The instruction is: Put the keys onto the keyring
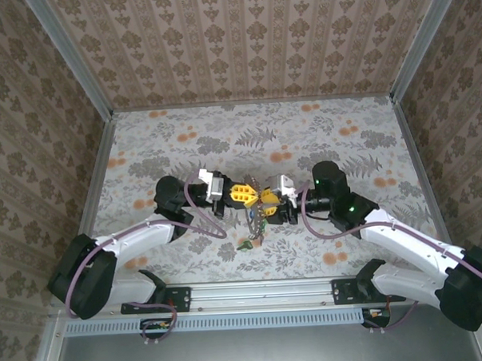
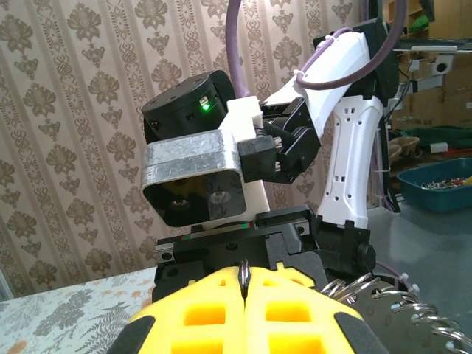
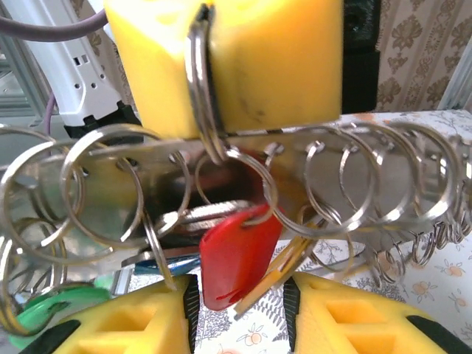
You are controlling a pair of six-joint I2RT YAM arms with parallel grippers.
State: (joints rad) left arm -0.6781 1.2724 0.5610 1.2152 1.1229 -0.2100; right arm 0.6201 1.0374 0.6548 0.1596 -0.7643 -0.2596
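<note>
Closest in: right gripper (image 3: 241,321), jaws narrowly parted around the hanging red key (image 3: 236,254), not visibly pinching. Above it, keyring (image 3: 295,137) held aloft, its split ring (image 3: 195,74) clamped in the left gripper (image 2: 244,284). Risk of snagging neighbouring rings (image 3: 96,184) on closing and twisting that thin pinch loose.

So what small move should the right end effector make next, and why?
Probably close on the red key: it hangs between the right end effector's open fingers, while the left end effector pinches a split ring above it.
</note>
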